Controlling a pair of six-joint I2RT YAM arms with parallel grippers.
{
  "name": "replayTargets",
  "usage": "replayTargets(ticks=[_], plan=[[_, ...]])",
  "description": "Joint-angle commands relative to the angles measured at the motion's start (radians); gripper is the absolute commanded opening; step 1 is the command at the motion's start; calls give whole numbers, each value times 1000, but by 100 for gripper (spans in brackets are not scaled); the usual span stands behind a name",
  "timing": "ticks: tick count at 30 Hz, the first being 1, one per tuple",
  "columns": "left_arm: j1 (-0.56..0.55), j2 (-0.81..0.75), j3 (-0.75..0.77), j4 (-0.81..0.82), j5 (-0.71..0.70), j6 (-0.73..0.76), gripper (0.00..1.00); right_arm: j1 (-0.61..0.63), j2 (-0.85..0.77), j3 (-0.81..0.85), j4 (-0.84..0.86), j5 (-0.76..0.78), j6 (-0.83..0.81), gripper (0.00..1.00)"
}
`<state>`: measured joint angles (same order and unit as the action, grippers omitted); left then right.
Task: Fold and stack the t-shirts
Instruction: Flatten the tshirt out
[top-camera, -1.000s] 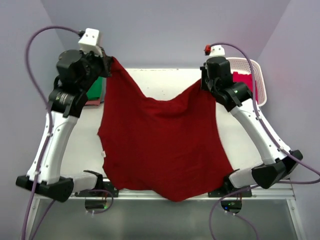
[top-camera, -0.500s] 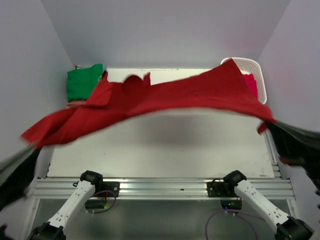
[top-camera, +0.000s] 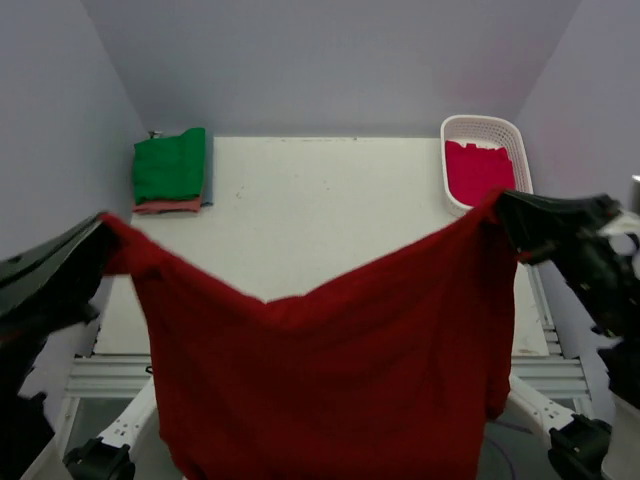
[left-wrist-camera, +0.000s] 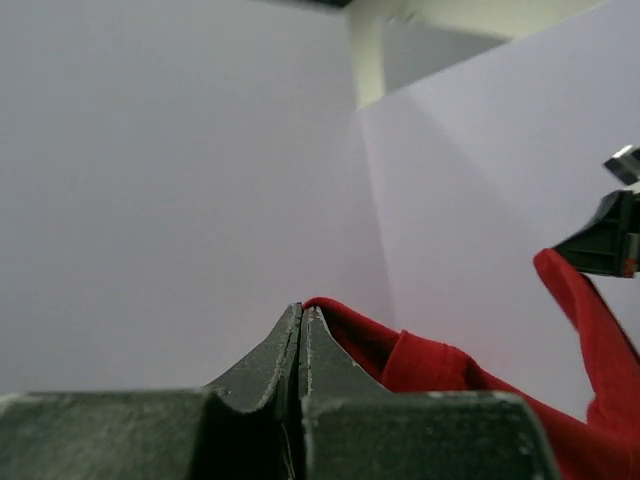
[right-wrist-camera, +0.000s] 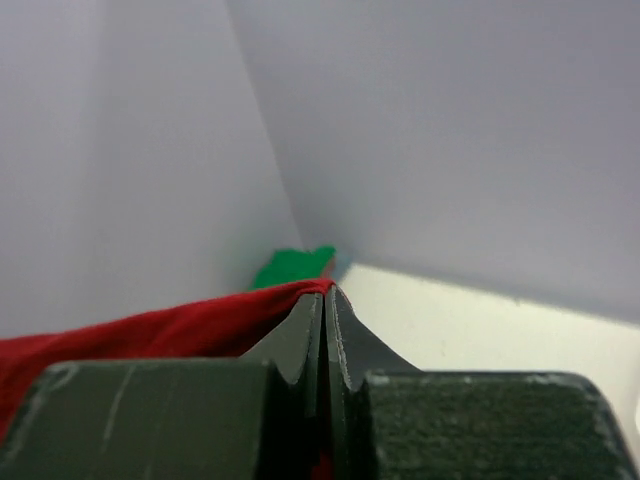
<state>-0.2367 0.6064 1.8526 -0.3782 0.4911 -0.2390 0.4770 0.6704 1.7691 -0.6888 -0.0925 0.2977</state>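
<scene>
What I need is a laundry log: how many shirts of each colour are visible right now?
dark red shirt, held up: 1
crimson-pink shirt, in the basket: 1
green shirt, folded: 1
salmon-pink shirt, under the green one: 1
Total: 4 that show clearly

So the dark red shirt (top-camera: 330, 370) is strung up in the air. One top corner is pinched in the left fingers (top-camera: 85, 240) and the other in the right fingers (top-camera: 525, 210). It sags in a V between them and hangs down like a curtain. Well beyond the left fingers on the tabletop (top-camera: 320, 200), a folded green shirt (top-camera: 170, 165) is stacked on a salmon-pink one (top-camera: 165, 207). The crimson-pink shirt (top-camera: 478, 172) sits in the basket (top-camera: 520, 150) just past the right fingers.
</scene>
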Motion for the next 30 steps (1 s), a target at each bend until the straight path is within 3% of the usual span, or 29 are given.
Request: replayTargets(ticks=[1,6,11,14,21,30], plan=[[2,89,-192,-90,-301,98,0,-3,170,-142,-78,174,20,0],[2,134,-552,-31,-505,80,0,-3,310,-348,-89,336,41,0],[2,301,-772,36,-678,78,0,-2,510,-476,30,411,38,0],[4,444,-797,73,-759,84,0,-14,674,-456,80,459,21,0],[69,676,-716,165,-758,81,0,-72,957,-314,153,533,14,0],[117,935,-583,257,-708,119,0,-135,1121,-226,248,626,9,0]])
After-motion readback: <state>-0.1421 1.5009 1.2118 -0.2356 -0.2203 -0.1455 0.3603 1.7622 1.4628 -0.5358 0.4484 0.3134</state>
